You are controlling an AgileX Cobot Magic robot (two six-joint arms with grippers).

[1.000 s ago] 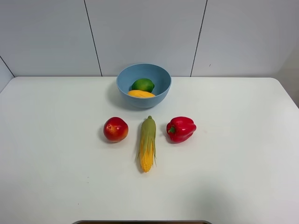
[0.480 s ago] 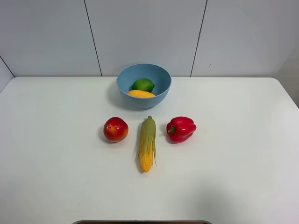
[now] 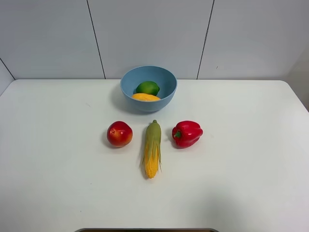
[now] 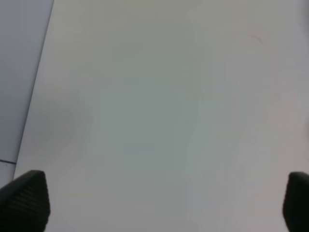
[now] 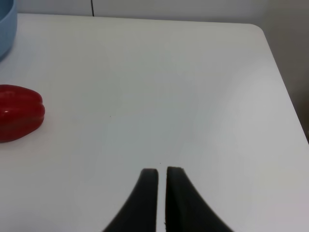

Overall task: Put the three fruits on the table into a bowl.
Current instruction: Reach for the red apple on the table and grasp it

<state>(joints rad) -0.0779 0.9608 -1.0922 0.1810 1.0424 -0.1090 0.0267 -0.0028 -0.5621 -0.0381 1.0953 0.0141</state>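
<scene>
Two of the three fruits were in: the mango (image 3: 146,97) and the small green fruit (image 3: 147,88) sat side by side inside the blue bowl (image 3: 149,107) at the far middle of the desk (image 3: 241,183). That left me the apple (image 3: 119,134), lying on the desk on the near side of the bowl and toward the left, just beside the corn cob (image 3: 153,147) but not touching it. The red pepper (image 3: 187,133) lay on the cob's other side, and neither of those two was mine to move. From up high I saw neither arm over the work area. My left tool (image 4: 161,199) had its jaws spread wide over bare desk with nothing between them; my right tool (image 5: 162,170) was pinched closed on nothing, with the pepper off to one side of its view. I judged this the pause before the last pick. The apple was on the left side, so the left tool, already spread, looked the natural choice. It would need to come in over the apple, straddle it without nudging the cob, close firmly on that round, smooth skin, lift, carry it over the rim and release above the other two fruits.
</scene>
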